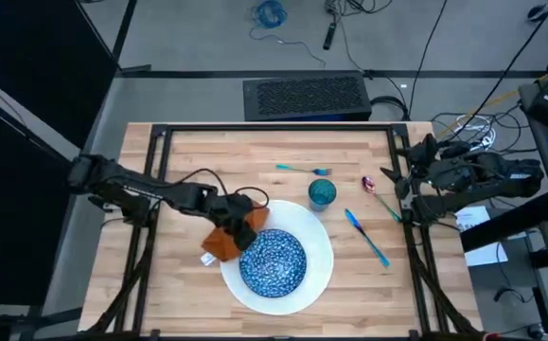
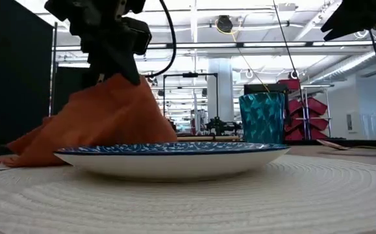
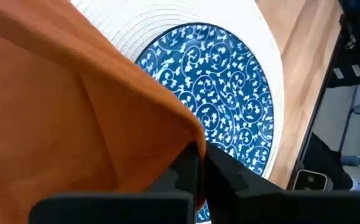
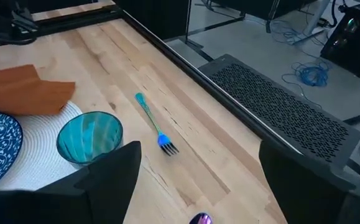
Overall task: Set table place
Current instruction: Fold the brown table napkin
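Note:
A large white placemat (image 1: pixel 319 248) lies near the table's front middle, and a blue patterned bowl (image 1: pixel 274 262) rests on it. My left gripper (image 1: pixel 252 220) is over the placemat's far left edge, shut on an orange napkin (image 1: pixel 224 241) that drapes down beside the placemat. Right of the placemat's far side, a teal cup (image 1: pixel 322 193) stands on the table. A teal fork (image 1: pixel 304 170), a spoon (image 1: pixel 380 194) and a blue knife (image 1: pixel 366 237) lie flat on the wood. Over the table's right edge, my right gripper (image 1: pixel 408 186) is open with nothing between its fingers. My left gripper pinches a raised peak of the napkin (image 3: pixel 181 133) between its two fingers; one layer or several, I cannot tell. The fingers come from above, slanting from the table's left. The cloth hangs below them in a tent shape, and its lower end (image 2: pixel 25 153) lies on the table left of the placemat.
A black metal frame (image 1: pixel 274 129) edges the light-wood table (image 1: pixel 207 161). There is bare wood at the far left and along the near right. A black perforated box (image 1: pixel 307 97) sits on the floor beyond the far edge, among cables.

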{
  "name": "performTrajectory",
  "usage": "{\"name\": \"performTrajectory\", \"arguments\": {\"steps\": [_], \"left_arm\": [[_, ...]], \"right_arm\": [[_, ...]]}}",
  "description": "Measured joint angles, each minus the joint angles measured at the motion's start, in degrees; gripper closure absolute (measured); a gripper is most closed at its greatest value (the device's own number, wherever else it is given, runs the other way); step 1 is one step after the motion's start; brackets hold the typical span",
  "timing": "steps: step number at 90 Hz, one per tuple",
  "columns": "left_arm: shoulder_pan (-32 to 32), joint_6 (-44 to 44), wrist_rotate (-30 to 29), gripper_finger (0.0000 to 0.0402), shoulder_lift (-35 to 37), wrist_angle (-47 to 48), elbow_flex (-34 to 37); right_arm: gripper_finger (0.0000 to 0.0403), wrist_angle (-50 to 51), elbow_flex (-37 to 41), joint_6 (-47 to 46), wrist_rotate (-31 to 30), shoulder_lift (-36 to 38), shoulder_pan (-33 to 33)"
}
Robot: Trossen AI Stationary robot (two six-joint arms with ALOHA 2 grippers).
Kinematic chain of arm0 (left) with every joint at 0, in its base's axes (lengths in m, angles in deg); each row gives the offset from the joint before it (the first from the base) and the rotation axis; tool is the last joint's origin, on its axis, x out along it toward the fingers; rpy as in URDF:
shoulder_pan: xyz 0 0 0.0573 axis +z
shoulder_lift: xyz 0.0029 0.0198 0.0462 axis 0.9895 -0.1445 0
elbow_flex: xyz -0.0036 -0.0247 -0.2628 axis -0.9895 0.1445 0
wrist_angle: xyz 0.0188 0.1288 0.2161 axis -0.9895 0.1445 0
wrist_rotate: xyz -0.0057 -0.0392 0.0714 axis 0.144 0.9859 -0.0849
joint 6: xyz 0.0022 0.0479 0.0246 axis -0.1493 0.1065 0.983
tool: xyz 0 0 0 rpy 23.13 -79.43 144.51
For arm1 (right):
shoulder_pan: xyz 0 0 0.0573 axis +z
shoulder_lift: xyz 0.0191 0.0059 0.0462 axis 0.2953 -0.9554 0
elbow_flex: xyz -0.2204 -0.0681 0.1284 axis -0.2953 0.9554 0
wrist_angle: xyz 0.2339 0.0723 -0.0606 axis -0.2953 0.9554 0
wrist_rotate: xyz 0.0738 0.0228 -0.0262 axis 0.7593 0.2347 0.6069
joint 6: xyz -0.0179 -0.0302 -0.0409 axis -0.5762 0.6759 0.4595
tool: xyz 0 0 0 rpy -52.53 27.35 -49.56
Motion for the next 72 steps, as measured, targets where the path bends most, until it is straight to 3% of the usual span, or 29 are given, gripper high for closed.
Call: {"name": "performTrajectory", "arguments": {"steps": [22, 72], "left_arm": [[0.4, 0.4, -5.6, 0.0402, 0.0, 21.2, 0.1], [1.4, 3.5, -4.9, 0.0394, 0.0, 21.8, 0.4]], "right_arm": [[0.0090, 0.3, 0.0, -0.6, 0.0, 0.0, 0.0], [0.0090, 0.4, 0.0, -0.9, -0.1, 0.0, 0.0]]}}
